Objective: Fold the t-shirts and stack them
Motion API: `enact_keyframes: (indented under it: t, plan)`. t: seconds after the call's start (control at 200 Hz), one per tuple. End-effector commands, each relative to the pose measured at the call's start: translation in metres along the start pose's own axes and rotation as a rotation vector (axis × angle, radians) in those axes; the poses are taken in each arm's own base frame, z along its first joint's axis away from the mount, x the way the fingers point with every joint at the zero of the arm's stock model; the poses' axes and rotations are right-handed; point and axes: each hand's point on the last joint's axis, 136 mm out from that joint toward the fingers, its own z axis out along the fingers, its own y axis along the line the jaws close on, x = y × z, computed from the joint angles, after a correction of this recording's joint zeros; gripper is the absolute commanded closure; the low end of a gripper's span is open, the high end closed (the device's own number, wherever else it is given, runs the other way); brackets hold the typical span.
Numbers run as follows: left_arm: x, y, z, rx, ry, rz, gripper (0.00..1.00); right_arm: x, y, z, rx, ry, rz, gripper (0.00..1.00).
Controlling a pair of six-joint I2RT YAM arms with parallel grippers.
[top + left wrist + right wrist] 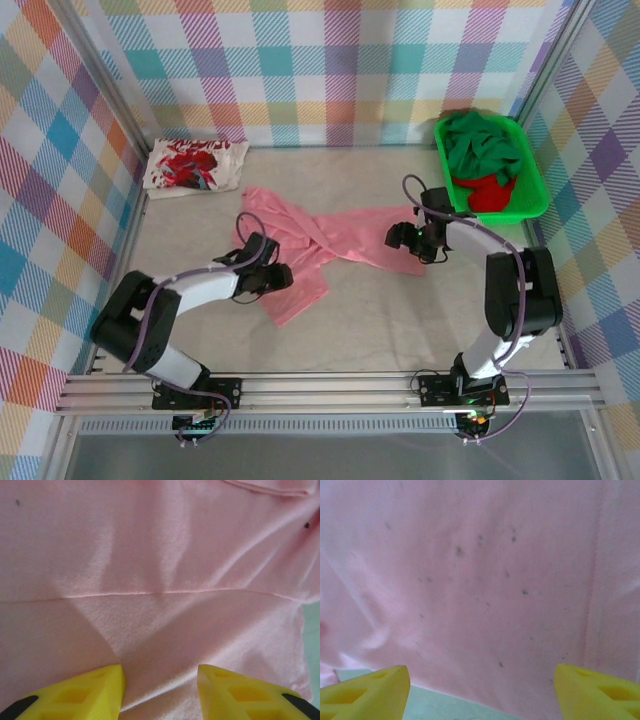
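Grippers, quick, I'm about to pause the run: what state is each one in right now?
Left gripper: about half open, fingers apart over the salmon-pink t-shirt.
Right gripper: open wide above the same shirt, nothing held.

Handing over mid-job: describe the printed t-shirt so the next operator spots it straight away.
Go to the far left corner of the table, by the checkered wall. The printed t-shirt lies there, apart from the salmon-pink t-shirt spread mid-table. It alone is white with a red splashy print.
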Motion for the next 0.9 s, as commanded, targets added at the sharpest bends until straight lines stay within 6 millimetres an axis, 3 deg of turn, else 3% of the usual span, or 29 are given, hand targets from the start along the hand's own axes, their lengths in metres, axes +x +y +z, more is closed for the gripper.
enact_keyframes:
  t: [0.0, 0.1, 0.155, 0.225, 0.38, 0.55, 0.735, 0.895]
  plan:
    - [0.079, 0.073, -0.021, -0.239, 0.218, -0.096, 0.56, -0.009, 0.020, -0.018, -0.079, -0.064, -0.019, 0.25]
    - [0.091, 0.079, -0.041, -0.220, 0.212, -0.119, 0.55, -0.009, 0.021, -0.025, -0.087, -0.083, -0.022, 0.26]
    - [0.088, 0.077, -0.052, -0.213, 0.193, -0.103, 0.55, -0.010, 0.023, -0.028, -0.091, -0.092, -0.026, 0.26]
    - [0.066, 0.070, -0.070, -0.214, 0.115, -0.059, 0.52, -0.011, 0.025, -0.032, -0.097, -0.109, -0.033, 0.28]
    - [-0.005, 0.044, -0.098, -0.123, -0.051, -0.086, 0.51, -0.016, 0.031, -0.039, -0.113, -0.138, -0.056, 0.29]
    - [-0.056, 0.054, -0.088, -0.105, -0.099, -0.172, 0.51, -0.010, 0.052, -0.043, -0.125, -0.180, -0.193, 0.29]
    - [-0.065, 0.066, -0.064, -0.168, -0.042, -0.188, 0.51, -0.003, 0.050, -0.038, -0.100, -0.190, -0.232, 0.28]
    - [-0.068, 0.090, -0.074, -0.275, -0.086, -0.221, 0.50, -0.001, 0.047, -0.028, -0.092, -0.165, -0.227, 0.28]
